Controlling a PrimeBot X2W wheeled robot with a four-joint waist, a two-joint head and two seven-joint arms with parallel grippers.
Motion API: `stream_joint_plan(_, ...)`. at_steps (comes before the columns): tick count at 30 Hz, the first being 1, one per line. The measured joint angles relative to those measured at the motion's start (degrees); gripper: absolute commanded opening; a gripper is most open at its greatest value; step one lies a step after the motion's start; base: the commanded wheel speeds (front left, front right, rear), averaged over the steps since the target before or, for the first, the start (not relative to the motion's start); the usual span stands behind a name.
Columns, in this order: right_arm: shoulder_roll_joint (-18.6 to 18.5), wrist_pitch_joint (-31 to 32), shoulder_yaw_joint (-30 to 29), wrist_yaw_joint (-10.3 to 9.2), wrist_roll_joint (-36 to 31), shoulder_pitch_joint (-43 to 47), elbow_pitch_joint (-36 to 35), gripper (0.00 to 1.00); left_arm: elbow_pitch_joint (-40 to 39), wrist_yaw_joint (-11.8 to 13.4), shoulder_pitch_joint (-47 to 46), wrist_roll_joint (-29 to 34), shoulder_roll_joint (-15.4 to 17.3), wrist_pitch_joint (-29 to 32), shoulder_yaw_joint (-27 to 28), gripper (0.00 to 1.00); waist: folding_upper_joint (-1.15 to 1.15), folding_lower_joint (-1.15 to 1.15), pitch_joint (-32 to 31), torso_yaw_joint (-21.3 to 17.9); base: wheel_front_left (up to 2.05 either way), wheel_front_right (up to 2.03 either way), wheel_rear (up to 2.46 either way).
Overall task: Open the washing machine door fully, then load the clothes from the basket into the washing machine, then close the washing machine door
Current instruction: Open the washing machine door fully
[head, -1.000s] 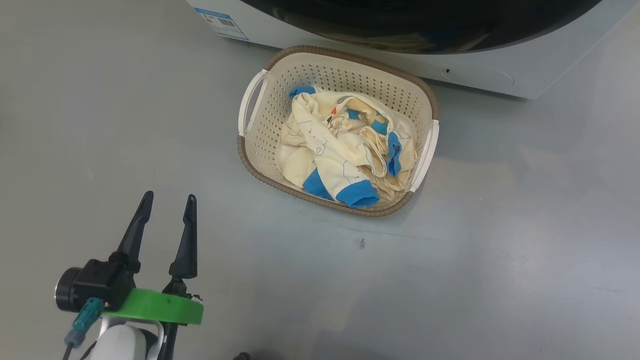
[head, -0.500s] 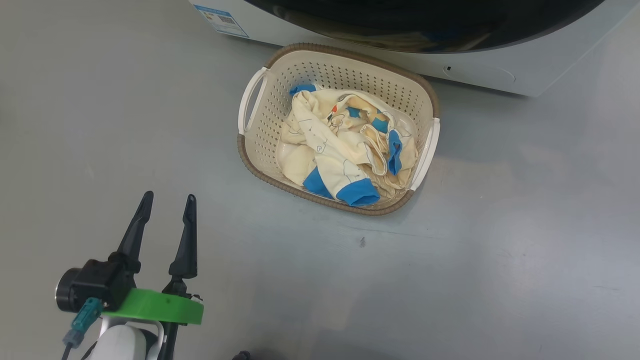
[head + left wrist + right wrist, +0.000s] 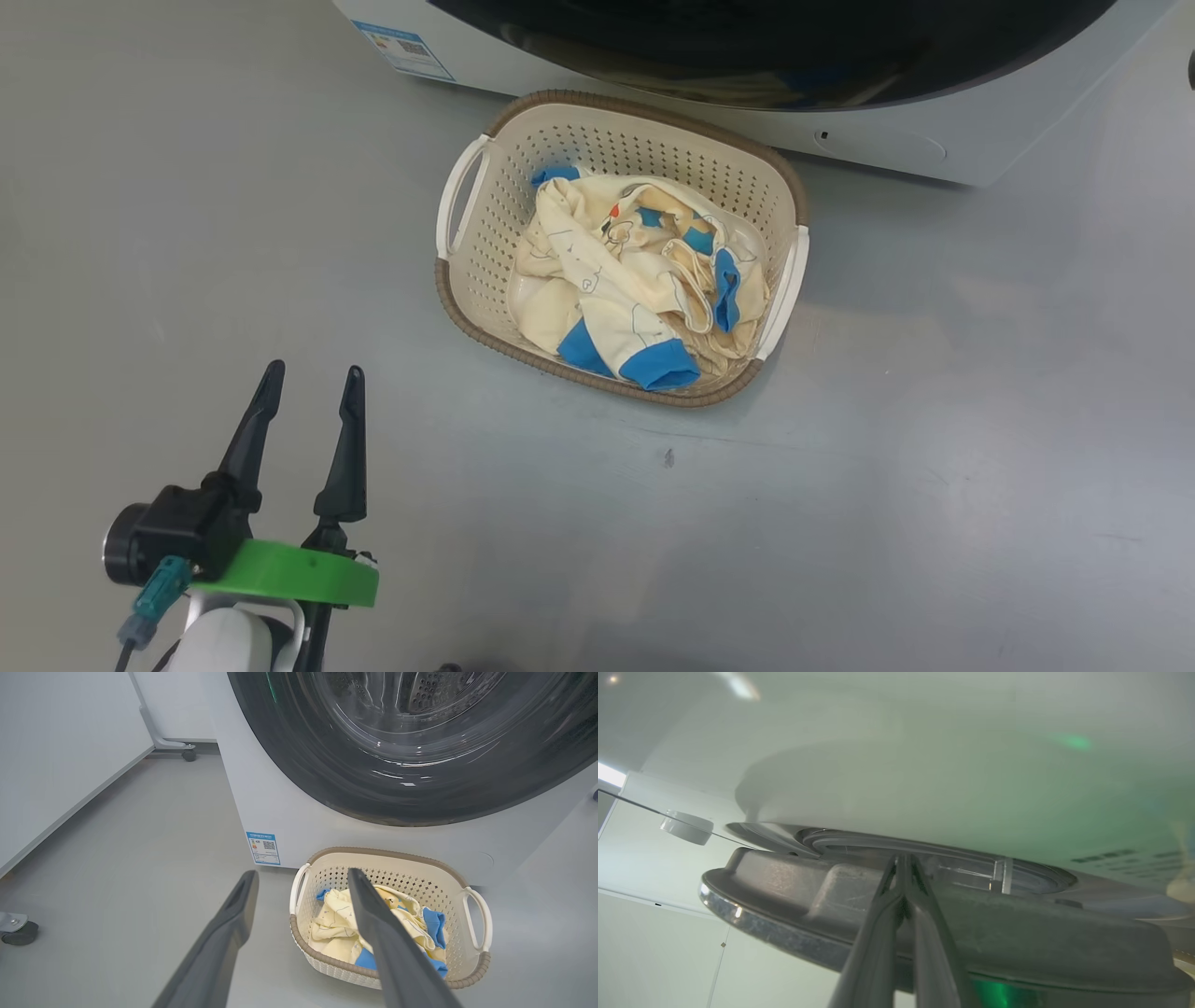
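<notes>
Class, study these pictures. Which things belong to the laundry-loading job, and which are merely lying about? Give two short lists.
Belongs to the job: washing machine; washing machine door; basket; clothes; left pincer, open; right pincer, shut, at the door's edge.

Just lying about: castor wheel; white panel; dark floor speck.

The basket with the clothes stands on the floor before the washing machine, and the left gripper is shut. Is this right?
No. The left gripper is open, fingers apart, as the head view shows. The rest is right: basket with clothes on the floor before the washing machine.
</notes>
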Motion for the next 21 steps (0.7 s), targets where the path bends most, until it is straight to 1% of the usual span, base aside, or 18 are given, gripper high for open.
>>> stream_joint_plan(13, 0.6, 2.3, 1.3, 0.0, 0.0, 0.0, 0.3, 0.0, 0.2, 0.0, 0.0, 0.0, 0.0, 0.0, 0.0, 1.0, 0.0, 0.0, -1.2, -0.6, 0.0, 0.0, 0.0)
stream_joint_plan(21, 2.2, 3.9, 2.5, 0.0, 0.1, 0.3, 0.1, 0.0, 0.2, 0.0, 0.1, -0.1, 0.0, 0.0, 0.7, 1.0, 0.0, 0.0, -1.7, -1.4, 0.0, 0.0, 0.0)
